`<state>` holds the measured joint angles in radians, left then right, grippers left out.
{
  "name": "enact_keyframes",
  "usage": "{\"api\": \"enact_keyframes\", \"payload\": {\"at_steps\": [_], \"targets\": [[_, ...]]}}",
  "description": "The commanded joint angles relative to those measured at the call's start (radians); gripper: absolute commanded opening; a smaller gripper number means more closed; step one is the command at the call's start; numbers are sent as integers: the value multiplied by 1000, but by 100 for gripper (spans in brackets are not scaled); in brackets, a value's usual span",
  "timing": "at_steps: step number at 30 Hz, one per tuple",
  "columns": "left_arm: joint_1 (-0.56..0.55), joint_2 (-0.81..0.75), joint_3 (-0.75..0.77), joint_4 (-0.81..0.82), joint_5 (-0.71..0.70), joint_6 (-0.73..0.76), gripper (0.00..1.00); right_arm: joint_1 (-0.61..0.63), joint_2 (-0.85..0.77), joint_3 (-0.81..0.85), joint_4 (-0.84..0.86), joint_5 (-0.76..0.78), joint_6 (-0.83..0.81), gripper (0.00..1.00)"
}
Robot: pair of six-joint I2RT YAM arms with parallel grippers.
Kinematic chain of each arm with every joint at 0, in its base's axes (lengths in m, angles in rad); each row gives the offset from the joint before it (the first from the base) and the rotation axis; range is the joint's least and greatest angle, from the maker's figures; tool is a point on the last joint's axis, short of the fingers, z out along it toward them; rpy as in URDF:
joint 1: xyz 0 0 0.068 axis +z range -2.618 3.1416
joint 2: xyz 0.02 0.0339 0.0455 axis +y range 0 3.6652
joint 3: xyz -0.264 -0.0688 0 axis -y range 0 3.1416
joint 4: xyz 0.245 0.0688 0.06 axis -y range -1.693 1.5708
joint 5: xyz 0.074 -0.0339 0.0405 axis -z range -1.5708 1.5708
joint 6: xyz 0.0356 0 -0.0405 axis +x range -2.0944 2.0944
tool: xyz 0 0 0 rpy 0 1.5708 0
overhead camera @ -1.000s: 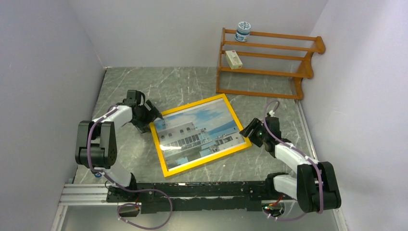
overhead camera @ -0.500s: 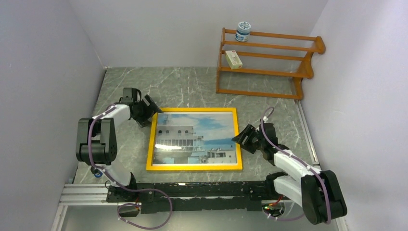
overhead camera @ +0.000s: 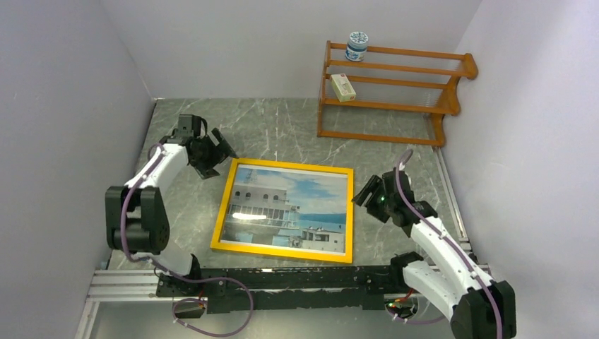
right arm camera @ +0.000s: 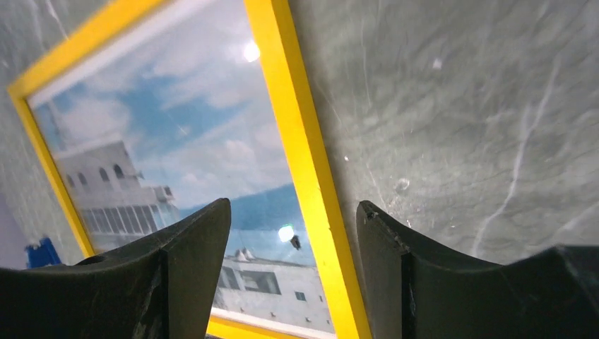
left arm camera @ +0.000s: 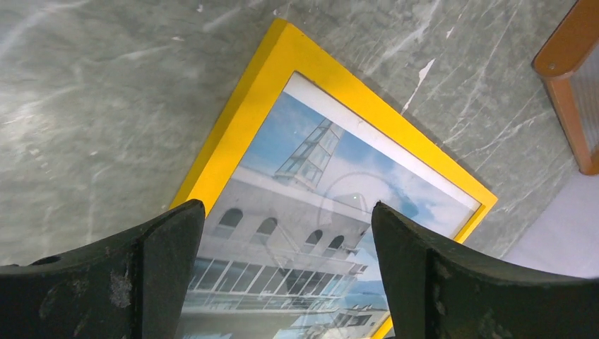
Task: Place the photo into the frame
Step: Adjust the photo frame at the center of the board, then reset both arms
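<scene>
The frame lay flat and face up on the table, with the photo inside its yellow border. Its long axis ran left to right across the table, rotated slightly.

The left gripper stood just off the frame's far-left corner, fingers spread and empty. In the left wrist view that corner lay ahead of the gap between the fingers.

The right gripper stood just beside the frame's right short edge, fingers also spread and holding nothing. In the right wrist view the edge ran through the gap between the fingers.

Assessment: the photo appeared seated. Both grippers were about equally near. Any remaining nudge would act along the long axis from the right edge.
</scene>
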<state>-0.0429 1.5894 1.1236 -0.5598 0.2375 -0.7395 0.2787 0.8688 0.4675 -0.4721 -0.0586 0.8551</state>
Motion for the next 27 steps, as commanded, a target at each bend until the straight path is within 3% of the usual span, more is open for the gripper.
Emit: {"api": "enact_keyframes", "payload": {"at_steps": [1, 9, 15, 27], "targets": [[4, -153, 55, -115, -113, 42, 93, 1, -38, 156, -142, 201, -80, 70], [3, -501, 115, -299, -232, 155, 94, 1, -149, 412, -309, 467, -217, 74], [3, -754, 170, -419, -343, 241, 94, 2, -268, 553, -350, 583, -292, 85], [3, -936, 366, -673, -471, 298, 94, 1, -346, 780, -424, 722, -320, 94]]}}
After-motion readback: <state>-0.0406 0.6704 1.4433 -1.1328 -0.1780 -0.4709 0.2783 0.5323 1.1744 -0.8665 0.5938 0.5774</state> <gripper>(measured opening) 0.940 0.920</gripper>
